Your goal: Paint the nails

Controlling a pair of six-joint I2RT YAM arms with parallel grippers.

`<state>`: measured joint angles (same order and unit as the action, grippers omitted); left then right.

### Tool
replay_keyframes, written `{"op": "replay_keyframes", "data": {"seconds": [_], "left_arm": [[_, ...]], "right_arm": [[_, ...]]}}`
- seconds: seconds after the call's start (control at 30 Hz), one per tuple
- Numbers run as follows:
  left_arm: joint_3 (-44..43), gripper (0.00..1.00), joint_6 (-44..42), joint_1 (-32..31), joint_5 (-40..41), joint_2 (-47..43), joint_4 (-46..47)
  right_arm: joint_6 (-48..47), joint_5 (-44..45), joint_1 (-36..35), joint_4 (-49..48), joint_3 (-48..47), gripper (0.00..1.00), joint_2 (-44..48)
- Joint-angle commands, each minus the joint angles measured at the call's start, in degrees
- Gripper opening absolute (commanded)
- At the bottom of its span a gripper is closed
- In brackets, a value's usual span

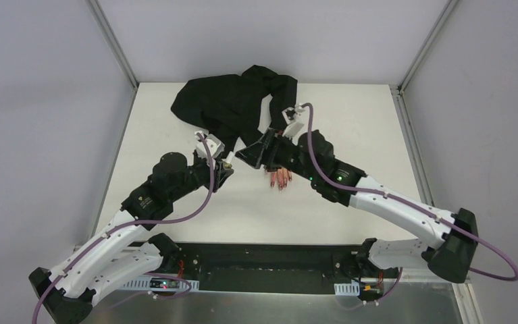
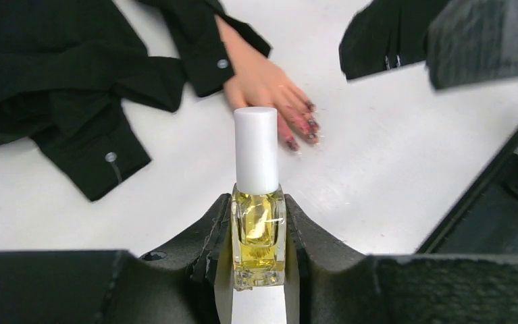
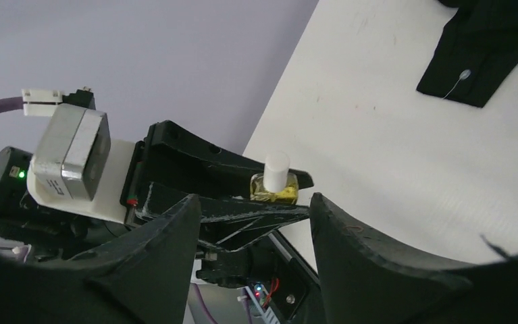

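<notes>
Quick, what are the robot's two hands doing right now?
Left gripper: closed, holding the polish bottle.
Right gripper: open, holding nothing.

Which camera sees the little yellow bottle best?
The left wrist camera: the bottle sits big in the middle, clamped in the left gripper. The right wrist camera shows it small. From the top it's barely visible.

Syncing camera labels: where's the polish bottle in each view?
Top external: bottle left of centre, in the left gripper.
Left wrist: bottle bottom centre, clamped upright.
Right wrist: bottle near centre, white cap up.
Shared landmark: black shirt.
</notes>
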<state>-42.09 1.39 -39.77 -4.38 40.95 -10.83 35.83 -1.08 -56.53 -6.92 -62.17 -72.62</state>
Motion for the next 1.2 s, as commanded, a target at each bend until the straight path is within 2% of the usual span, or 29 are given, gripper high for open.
{"op": "replay_keyframes", "data": {"seconds": [0.0, 0.17, 0.3, 0.43, 0.53, 0.67, 0.77, 1.0, 1.17], "left_arm": [[-3.90, 0.00, 4.94, -0.22, -12.14, -0.52, 3.49], [-6.59, 0.00, 8.86, -0.22, -28.36, 2.24, 4.21], [-8.02, 0.00, 9.90, -0.22, -41.85, 4.09, 4.95], [-9.26, 0.00, 11.43, -0.22, -51.53, 6.01, 5.84], [-9.57, 0.00, 12.38, -0.29, -56.23, 6.74, 6.89], [-9.60, 0.00, 13.03, -0.31, -58.43, 6.20, 7.72], [-9.59, 0.00, 13.18, -0.31, -59.27, 5.98, 7.96], [-9.51, 0.00, 13.55, -0.30, -59.47, 5.79, 8.50], [-9.42, 0.00, 13.73, -0.31, -59.35, 6.13, 8.80]], "right_arm": [[-6.78, 1.80, 2.56, -4.15, 6.61, 0.60, 7.04], [-9.08, -12.36, 7.48, -17.56, 18.86, 0.60, 16.51], [-10.67, -19.31, 7.96, -29.24, 26.34, 0.62, 23.53], [-10.63, -24.98, 7.95, -41.35, 30.76, 0.62, 25.55], [-10.64, -29.02, 8.00, -47.10, 30.63, 0.64, 24.20], [-11.05, -34.16, 8.00, -52.93, 28.68, 0.68, 19.94], [-11.24, -36.42, 7.92, -52.09, 26.09, 0.68, 17.80], [-9.77, -39.93, 7.54, -54.40, 24.30, 0.58, 14.59], [-8.79, -43.33, 6.71, -55.23, 23.40, 0.57, 12.78]]}}
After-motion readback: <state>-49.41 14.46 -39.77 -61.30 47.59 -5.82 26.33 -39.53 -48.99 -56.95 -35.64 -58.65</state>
